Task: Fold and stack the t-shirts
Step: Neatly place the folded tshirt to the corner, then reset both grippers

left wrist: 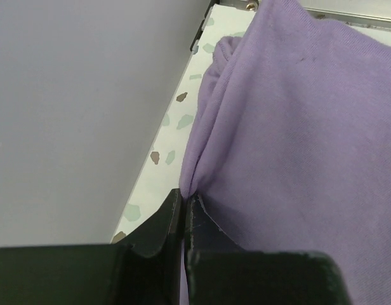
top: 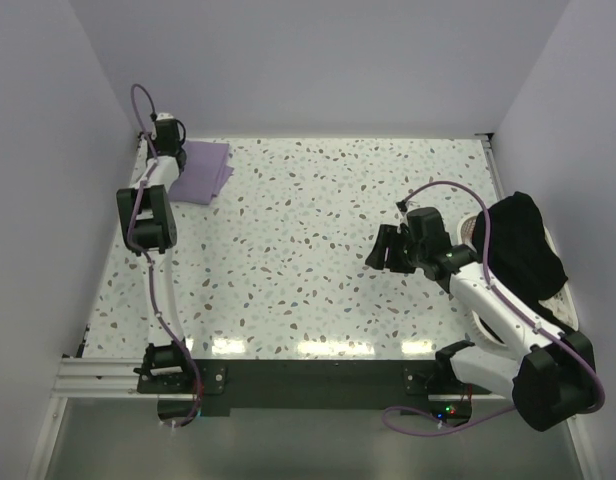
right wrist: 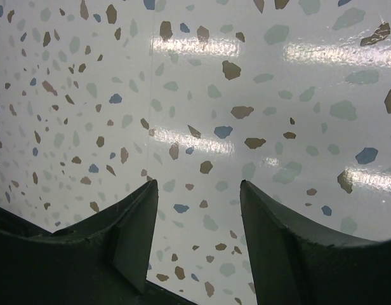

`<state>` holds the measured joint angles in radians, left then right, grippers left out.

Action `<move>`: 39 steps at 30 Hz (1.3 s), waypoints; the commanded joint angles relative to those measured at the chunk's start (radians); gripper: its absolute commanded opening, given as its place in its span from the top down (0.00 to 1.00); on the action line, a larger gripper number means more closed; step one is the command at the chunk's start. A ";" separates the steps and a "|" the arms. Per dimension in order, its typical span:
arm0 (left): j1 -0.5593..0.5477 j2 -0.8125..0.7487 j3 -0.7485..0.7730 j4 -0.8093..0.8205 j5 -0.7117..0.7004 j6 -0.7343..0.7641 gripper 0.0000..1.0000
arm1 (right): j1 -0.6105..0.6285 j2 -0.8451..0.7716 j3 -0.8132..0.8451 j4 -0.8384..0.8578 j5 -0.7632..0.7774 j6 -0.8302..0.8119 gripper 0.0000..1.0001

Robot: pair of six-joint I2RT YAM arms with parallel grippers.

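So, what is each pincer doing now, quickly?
Left pincer: shut on the purple shirt.
Right pincer: open, empty, over the table.

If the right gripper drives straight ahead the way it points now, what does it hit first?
Most likely the white speckled tabletop: the open right gripper is angled down at it, and only that surface shows between and beyond its fingers. How close the surface is, I cannot tell.

— What lies in the upper left of the frame?
— The lavender t-shirt [top: 203, 172], folded flat, with the left gripper [top: 178, 148] at its left edge.
— And the black t-shirt [top: 523, 240]?
— Heaped at the right edge. The right gripper [top: 384, 250] hangs over the speckled table [top: 308, 220], right of centre.
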<state>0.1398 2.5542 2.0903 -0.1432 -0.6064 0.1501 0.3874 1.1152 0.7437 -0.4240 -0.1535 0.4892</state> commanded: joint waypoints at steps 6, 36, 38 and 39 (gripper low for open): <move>0.033 0.001 0.063 0.016 0.014 -0.024 1.00 | 0.007 0.001 -0.004 0.039 -0.015 -0.009 0.42; -0.072 -0.552 -0.318 -0.068 0.114 -0.395 0.00 | 0.010 -0.080 0.017 -0.012 -0.063 -0.018 0.19; -0.118 -0.664 -0.452 -0.061 0.135 -0.440 0.00 | 0.008 -0.080 0.025 -0.024 -0.066 -0.018 0.18; -0.132 -0.705 -0.501 -0.053 0.140 -0.481 0.00 | 0.010 -0.080 0.026 -0.027 -0.069 -0.015 0.18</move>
<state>0.0700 1.9602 1.7081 -0.1974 -0.4980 -0.1967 0.3927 1.0512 0.7437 -0.4389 -0.1879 0.4786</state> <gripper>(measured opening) 0.997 0.812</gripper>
